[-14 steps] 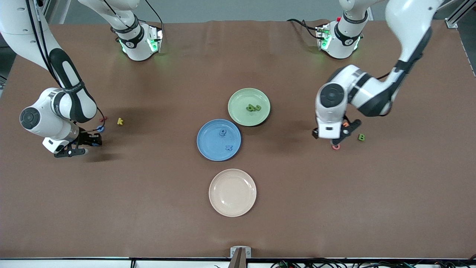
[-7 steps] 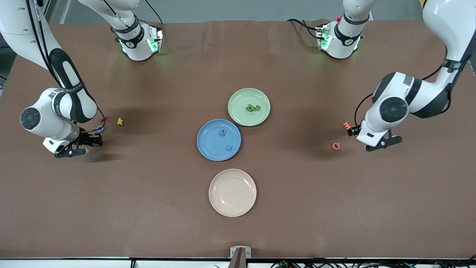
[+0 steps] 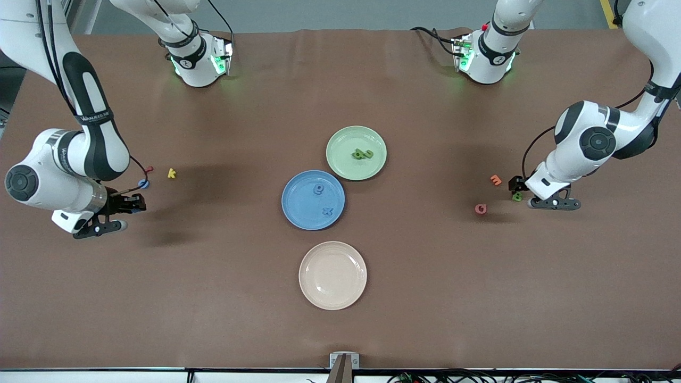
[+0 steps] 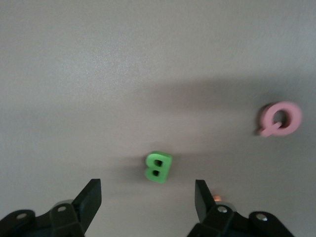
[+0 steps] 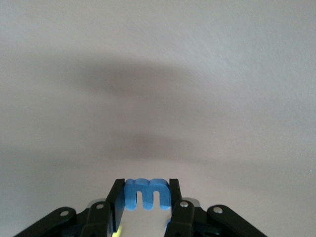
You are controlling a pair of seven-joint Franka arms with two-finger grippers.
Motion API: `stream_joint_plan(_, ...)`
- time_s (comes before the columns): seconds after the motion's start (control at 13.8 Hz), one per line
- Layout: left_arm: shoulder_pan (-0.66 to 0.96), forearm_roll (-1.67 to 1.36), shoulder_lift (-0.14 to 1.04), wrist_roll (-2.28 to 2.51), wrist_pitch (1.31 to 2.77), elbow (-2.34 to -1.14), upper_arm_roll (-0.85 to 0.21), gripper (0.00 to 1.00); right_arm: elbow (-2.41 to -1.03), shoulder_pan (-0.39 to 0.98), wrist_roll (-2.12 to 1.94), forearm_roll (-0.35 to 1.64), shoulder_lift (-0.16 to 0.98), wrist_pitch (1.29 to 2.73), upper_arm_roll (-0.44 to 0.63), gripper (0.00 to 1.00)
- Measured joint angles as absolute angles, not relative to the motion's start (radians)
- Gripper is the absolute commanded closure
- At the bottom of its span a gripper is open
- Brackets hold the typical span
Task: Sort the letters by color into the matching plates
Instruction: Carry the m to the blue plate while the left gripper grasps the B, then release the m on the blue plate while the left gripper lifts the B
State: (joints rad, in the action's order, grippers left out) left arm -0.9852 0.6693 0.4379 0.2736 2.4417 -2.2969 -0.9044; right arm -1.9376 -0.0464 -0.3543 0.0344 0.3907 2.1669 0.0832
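- two in round blue plate [image 3: 313,200], two in pale green plate [image 3: 356,152].
- left hand [image 4: 147,203] spread over green foam b [image 4: 158,167].
- right hand [image 5: 146,197] pinching blue foam m [image 5: 145,194].
- another blue letter [image 3: 143,184] on surface.

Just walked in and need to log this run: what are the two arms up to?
They are sorting foam letters by color into plates. The right gripper is shut on a blue letter, held off the table at the right arm's end. The left gripper, open, hangs over a green letter B on the table, beside a pink letter. The blue plate holds two blue letters; the green plate already holds green ones.
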Motion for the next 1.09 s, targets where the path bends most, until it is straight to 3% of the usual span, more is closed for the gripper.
stream_joint_plan(0.44, -1.006, 0.809, 0.53, 0.23, 2.473, -2.296, -0.908, 0.26, -1.849, 0.219, 0.074, 0.036, 0.39, 2.027, 0.073, 0.82)
stream_joint_plan(0.8, -1.006, 0.87, 0.577, 0.229, 2.482, -2.286, -0.897, 0.37, -1.837, 0.47, 0.444, 0.121, 0.4, 2.048, 0.07, 0.82)
stream_joint_plan(1.09, -1.01, 0.899, 0.613, 0.229, 2.483, -2.271, -0.875, 0.38, -1.822, 0.622, 0.681, 0.146, 0.449, 2.144, 0.07, 0.82)
